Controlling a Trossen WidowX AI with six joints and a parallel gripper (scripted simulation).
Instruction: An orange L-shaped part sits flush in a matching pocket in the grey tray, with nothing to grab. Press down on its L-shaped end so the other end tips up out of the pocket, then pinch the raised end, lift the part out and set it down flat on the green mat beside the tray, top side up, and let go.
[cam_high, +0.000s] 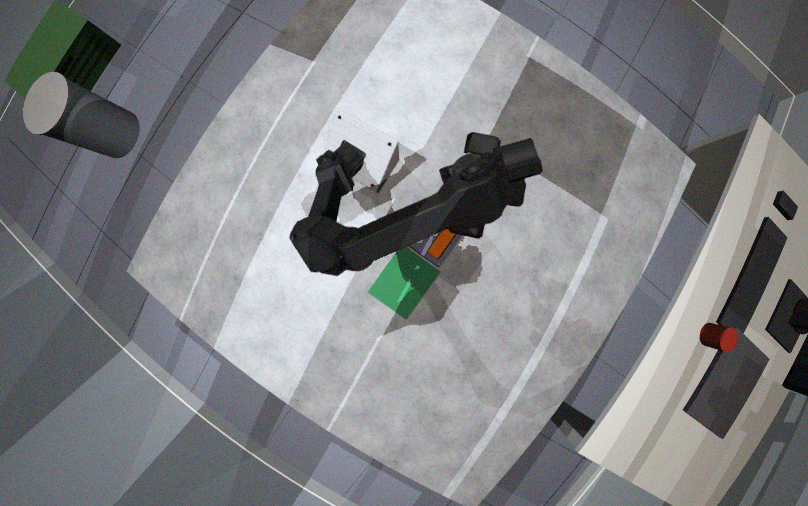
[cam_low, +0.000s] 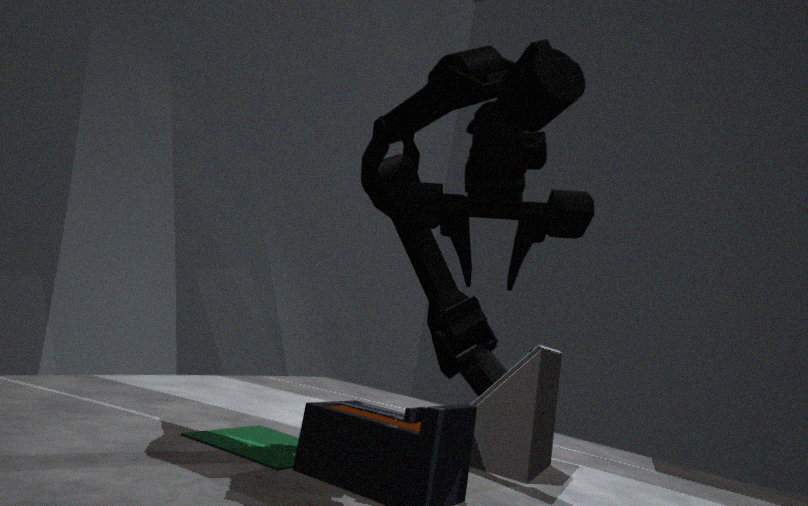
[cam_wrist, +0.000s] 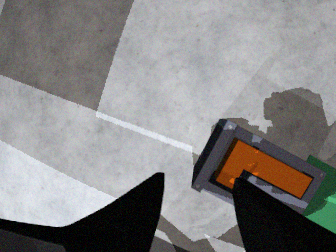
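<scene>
My claw (cam_low: 487, 284) hangs high above the work, pointing straight down, its two dark fingers (cam_low: 463, 253) set about half apart with nothing between them. From the side camera the gap between the tips shows only the grey wall behind, so I read it as partly closed and holding nothing.

Well below the claw sits the grey tray (cam_low: 381, 458), a dark block from the side, with a thin orange strip showing along its top edge. Through the wrist camera the tray (cam_wrist: 215, 158) lies below and off to the right of the gap, partly behind the right finger (cam_wrist: 283, 241). The orange part (cam_wrist: 263, 168) lies flat in its pocket, level with the tray's rim, its bent end on the side nearer my fingers and its long leg running away toward the green. I see no end of it raised.

Beyond the tray, on the side farther from the claw in the wrist view, lies the green mat (cam_wrist: 324, 198), touching or just beside the tray's far end. From above, the mat (cam_high: 403, 289) pokes out past the forearm, and only a bit of the orange part (cam_high: 441, 243) shows under the wrist; the arm (cam_high: 387, 229) covers the rest of the tray.

Behind the tray in the side view stands a pale wedge-shaped block (cam_low: 518, 411), close to the arm's base
</scene>
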